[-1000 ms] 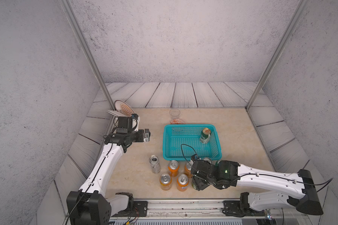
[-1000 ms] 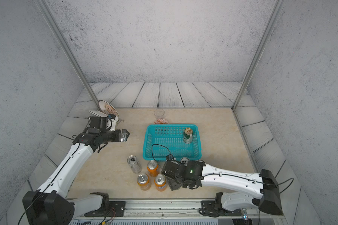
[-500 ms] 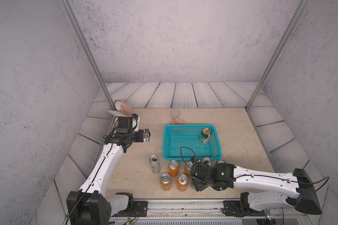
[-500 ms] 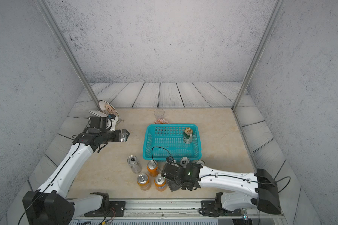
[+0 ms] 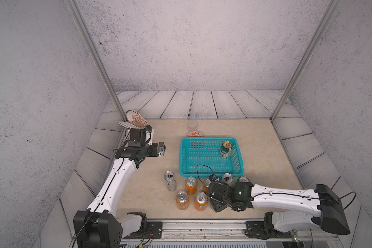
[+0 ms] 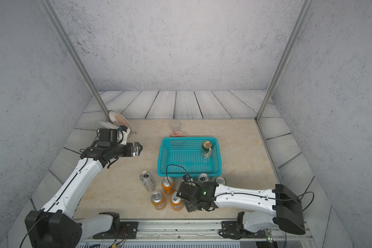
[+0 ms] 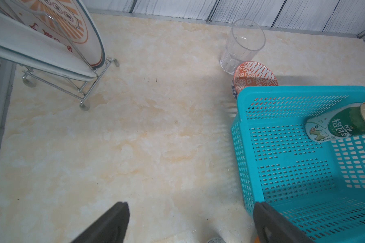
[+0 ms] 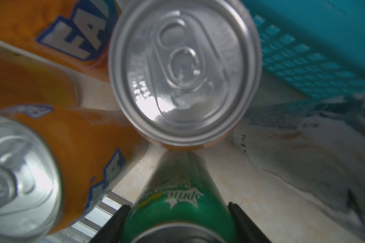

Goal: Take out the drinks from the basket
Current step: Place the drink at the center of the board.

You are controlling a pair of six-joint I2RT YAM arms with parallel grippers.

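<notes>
The teal basket (image 5: 211,171) (image 6: 188,172) (image 7: 249,147) holds one green, gold-topped can (image 5: 226,150) (image 6: 206,150) (image 7: 341,126), which leans in its far right corner. In front of the basket stand several drinks: a silver-white can (image 5: 170,181), orange cans (image 5: 190,184) (image 5: 182,199) (image 5: 200,200) and two more can tops (image 5: 227,178) (image 5: 243,180). My right gripper (image 5: 217,205) (image 8: 177,207) is shut on a green can (image 8: 177,185), low beside the orange cans (image 8: 183,69); in both top views the wrist hides that can. My left gripper (image 5: 161,149) (image 7: 190,212) hangs open and empty to the left of the basket.
A clear glass cup (image 5: 192,125) (image 7: 242,44) and an orange-patterned bowl (image 5: 195,134) (image 7: 254,76) stand just behind the basket. A wire rack with plates (image 5: 135,120) (image 7: 57,52) fills the back left corner. The table's front rail (image 5: 202,225) runs close to the right gripper.
The right arm has come down a little with the green can, uncovering two can tops in front of the basket. The left arm has not moved.
</notes>
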